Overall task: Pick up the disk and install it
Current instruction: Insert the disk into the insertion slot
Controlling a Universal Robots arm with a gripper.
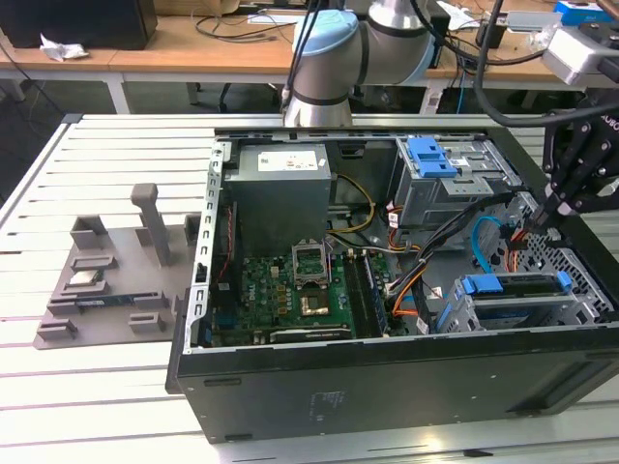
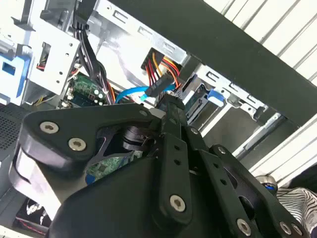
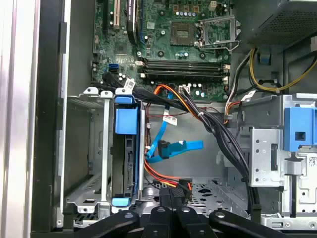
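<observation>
The disk (image 1: 515,302), edged by its blue carrier frame, sits inside the grey drive cage at the front corner of the open computer case, on the exterior view's right. In the first wrist view the disk (image 3: 128,158) stands edge-on in that cage. My gripper (image 1: 545,210) hangs over the case's right wall, just above and behind the cage. In both wrist views the gripper (image 3: 172,197) (image 2: 171,108) is shut on a black power connector (image 2: 159,89) with red, orange and yellow wires, a short way from the disk's end.
The grey power supply (image 1: 280,188) and motherboard (image 1: 300,290) fill the case's left half. A drive bay with a blue bracket (image 1: 432,155) stands at the back. A loose blue data cable (image 3: 171,148) and black cable bundles lie beside the cage. A grey fixture tray (image 1: 106,280) lies outside the case.
</observation>
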